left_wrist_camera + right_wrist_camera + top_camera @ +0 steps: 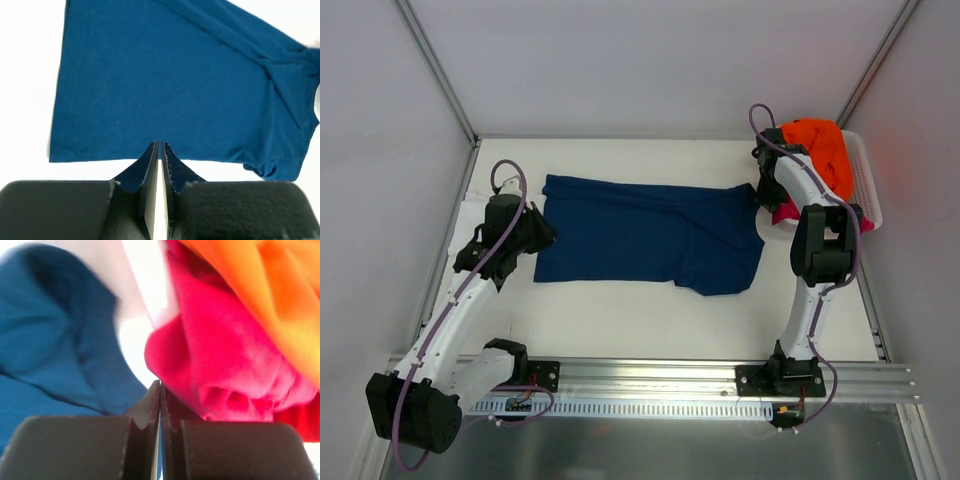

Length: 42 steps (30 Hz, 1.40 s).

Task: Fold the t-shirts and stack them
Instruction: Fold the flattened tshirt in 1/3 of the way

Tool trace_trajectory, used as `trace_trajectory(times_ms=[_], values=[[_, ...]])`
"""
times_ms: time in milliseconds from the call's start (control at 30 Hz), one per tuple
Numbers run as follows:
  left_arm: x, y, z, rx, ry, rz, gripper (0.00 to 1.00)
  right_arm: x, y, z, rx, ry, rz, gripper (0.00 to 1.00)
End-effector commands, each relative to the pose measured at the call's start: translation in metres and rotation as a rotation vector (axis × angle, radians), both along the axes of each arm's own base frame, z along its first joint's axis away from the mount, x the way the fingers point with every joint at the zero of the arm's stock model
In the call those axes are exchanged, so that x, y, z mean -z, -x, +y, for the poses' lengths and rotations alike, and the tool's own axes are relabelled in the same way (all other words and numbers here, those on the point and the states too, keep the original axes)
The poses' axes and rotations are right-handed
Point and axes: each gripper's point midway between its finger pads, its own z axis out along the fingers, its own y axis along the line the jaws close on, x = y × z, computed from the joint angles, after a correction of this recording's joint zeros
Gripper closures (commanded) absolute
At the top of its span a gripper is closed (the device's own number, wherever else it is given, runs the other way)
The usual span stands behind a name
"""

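**Robotics laboratory test cell.** A flat white tabletop is boxed in by plain pale wall panels on grey metal struts beyond the fingers. Behind them, a slotted aluminium rail carries two white-and-black cabled robot arms.

Covered, cropped, blurred
The right arm hides most of the pink shirt from above; up close it and the orange shirt blur, and the navy shirt runs off the top edge.
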Motion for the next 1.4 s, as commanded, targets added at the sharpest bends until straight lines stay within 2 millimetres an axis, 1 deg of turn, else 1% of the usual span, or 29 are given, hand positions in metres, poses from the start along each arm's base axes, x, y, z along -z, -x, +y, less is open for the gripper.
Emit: trace_trajectory(times_ms=[0, 133, 267, 300, 367, 400, 433, 467, 500, 533, 567, 600, 633, 700, 733, 767, 833, 867, 900, 967, 1000, 1033, 1067, 1100, 1133, 1167, 1200, 1233, 1367], values=[[0.003, 0.001, -0.01, 0.034, 0.029, 0.005, 0.94, -0.019, 0.031, -0.03, 0.096, 0.058, 0.011, 1.0], [0.008, 0.002, -0.009, 0.035, 0.029, 0.016, 0.94, -0.019, 0.045, -0.039, 0.13, 0.058, 0.02, 0.99], [0.009, 0.004, -0.009, 0.035, 0.026, 0.017, 0.94, -0.021, 0.055, -0.042, 0.144, 0.054, 0.012, 1.0], [0.01, 0.004, -0.008, 0.033, 0.023, 0.018, 0.94, -0.022, 0.051, -0.037, 0.128, 0.025, -0.013, 1.0], [0.01, 0.004, -0.007, 0.025, 0.019, 0.014, 0.93, -0.029, 0.052, -0.023, 0.061, -0.039, -0.061, 0.99], [0.008, 0.002, -0.006, 0.021, 0.016, 0.007, 0.91, -0.036, 0.045, -0.011, 0.025, -0.088, -0.117, 0.99], [0.007, 0.002, -0.005, 0.017, 0.014, 0.002, 0.88, -0.057, 0.045, -0.004, -0.004, -0.115, -0.19, 0.97], [0.003, 0.0, -0.005, 0.015, 0.014, -0.009, 0.87, -0.06, 0.048, 0.008, -0.053, -0.171, -0.21, 0.93], [0.002, -0.001, -0.005, 0.016, 0.014, -0.011, 0.87, -0.072, 0.044, 0.016, -0.082, -0.204, -0.268, 0.82], [0.002, -0.001, -0.006, 0.019, 0.012, -0.01, 0.83, -0.096, 0.047, 0.023, -0.115, -0.24, -0.338, 0.78], [0.001, -0.002, -0.006, 0.02, 0.012, -0.011, 0.79, -0.107, 0.049, 0.036, -0.17, -0.296, -0.371, 0.74], [0.001, -0.003, -0.006, 0.018, 0.015, -0.011, 0.74, -0.118, 0.052, 0.044, -0.2, -0.316, -0.398, 0.63], [0.003, -0.003, -0.007, 0.019, 0.015, -0.006, 0.69, -0.137, 0.059, 0.051, -0.236, -0.34, -0.442, 0.56], [0.008, -0.003, -0.007, 0.015, 0.012, 0.003, 0.61, -0.15, 0.071, 0.067, -0.287, -0.378, -0.459, 0.42], [0.011, -0.004, -0.008, 0.013, 0.008, 0.013, 0.56, -0.153, 0.076, 0.068, -0.29, -0.382, -0.462, 0.41], [0.015, -0.003, -0.008, 0.013, 0.005, 0.022, 0.44, -0.155, 0.086, 0.071, -0.296, -0.393, -0.46, 0.4], [0.026, -0.001, -0.01, 0.016, -0.007, 0.052, 0.28, -0.148, 0.097, 0.075, -0.281, -0.415, -0.438, 0.39], [0.034, 0.001, -0.009, 0.009, -0.023, 0.068, 0.16, -0.146, 0.101, 0.075, -0.271, -0.416, -0.438, 0.39], [0.041, 0.003, -0.009, 0.008, -0.03, 0.085, 0.11, -0.128, 0.11, 0.078, -0.268, -0.424, -0.399, 0.38], [0.061, 0.01, -0.008, -0.002, -0.051, 0.131, 0.01, -0.111, 0.118, 0.082, -0.253, -0.427, -0.37, 0.38], [0.067, 0.014, -0.008, -0.006, -0.058, 0.148, 0.01, -0.093, 0.129, 0.087, -0.256, -0.426, -0.324, 0.38], [0.074, 0.018, -0.01, -0.006, -0.061, 0.166, 0.01, -0.084, 0.133, 0.09, -0.244, -0.43, -0.306, 0.38], [0.087, 0.023, -0.006, -0.017, -0.079, 0.194, 0.01, -0.077, 0.138, 0.1, -0.268, -0.43, -0.295, 0.38], [0.092, 0.026, -0.005, -0.024, -0.084, 0.207, 0.01, -0.059, 0.149, 0.103, -0.27, -0.427, -0.252, 0.38], [0.103, 0.033, -0.003, -0.032, -0.099, 0.232, 0.01, -0.053, 0.152, 0.101, -0.246, -0.391, -0.248, 0.38], [0.108, 0.036, -0.001, -0.036, -0.103, 0.244, 0.01, -0.046, 0.158, 0.112, -0.276, -0.385, -0.235, 0.38], [0.113, 0.038, 0.0, -0.041, -0.106, 0.257, 0.01, -0.035, 0.166, 0.114, -0.281, -0.378, -0.211, 0.37], [0.12, 0.043, 0.001, -0.042, -0.114, 0.275, 0.01, -0.033, 0.17, 0.122, -0.29, -0.373, -0.214, 0.36], [0.131, 0.051, 0.008, -0.066, -0.136, 0.294, 0.01, -0.022, 0.187, 0.129, -0.297, -0.368, -0.216, 0.34]])
